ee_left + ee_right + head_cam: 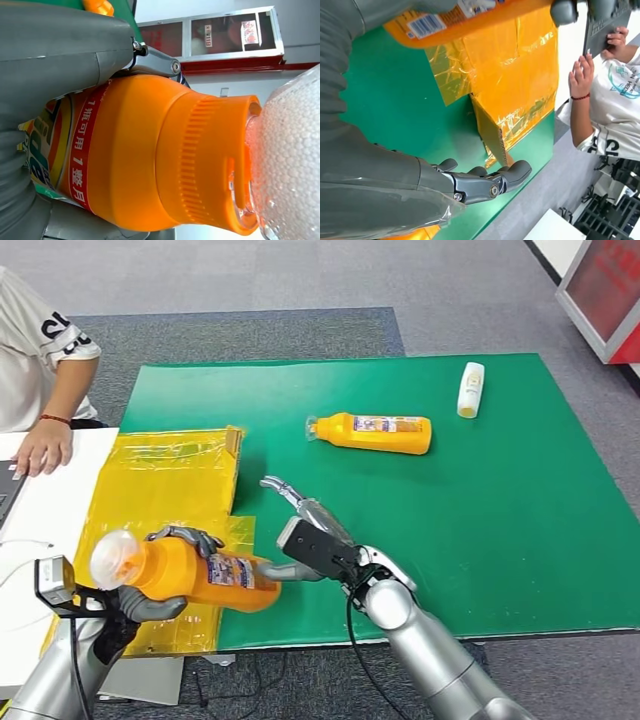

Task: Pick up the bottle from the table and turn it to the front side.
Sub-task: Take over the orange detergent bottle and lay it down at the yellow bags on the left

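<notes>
An orange detergent bottle point(196, 575) with a clear bubbly cap is lifted on its side over the yellow sheet, cap pointing left. My left hand point(147, 605) grips it around the middle, fingers over the top and thumb beneath. Close up, the bottle point(143, 155) shows its red label band under my left hand point(56, 55). My right hand point(317, 535) is open just right of the bottle's base, fingers stretched over the green mat, thumb close to the base. In the right wrist view the right hand point(471, 182) hovers over the mat, with the bottle's barcode end point(444, 20) beside it.
A second orange bottle point(375, 432) lies on the green mat point(490, 500), and a small white bottle point(471, 390) lies farther right. A yellow taped flattened box point(166, 475) covers the mat's left part. A person point(38, 350) sits at the far left, hand point(44, 448) on a white surface.
</notes>
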